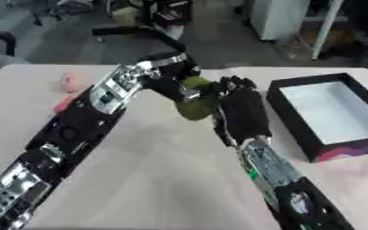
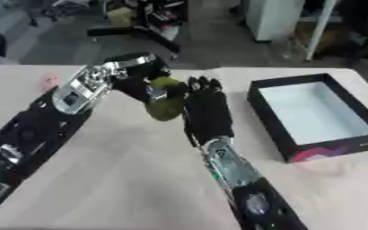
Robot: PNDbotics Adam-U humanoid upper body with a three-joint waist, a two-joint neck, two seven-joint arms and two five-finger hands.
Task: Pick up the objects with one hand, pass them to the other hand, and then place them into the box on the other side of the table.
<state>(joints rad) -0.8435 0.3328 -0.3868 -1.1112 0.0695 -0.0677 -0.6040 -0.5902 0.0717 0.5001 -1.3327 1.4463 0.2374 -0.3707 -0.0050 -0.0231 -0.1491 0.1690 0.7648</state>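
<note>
Both hands meet mid-tabletop (image 1: 155, 179) on an olive-green object (image 1: 195, 107) held above the surface. Left hand (image 1: 165, 81) curled around its top; right hand (image 1: 238, 105) against its side, fingers bent. Black box (image 1: 328, 112) sits right, open, white inside. Pink objects (image 1: 67, 83) far left.

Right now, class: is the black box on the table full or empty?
Empty. The black box lies open-topped on the table, and only its bare pale floor shows inside; the green object is outside it, between the two hands.
</note>
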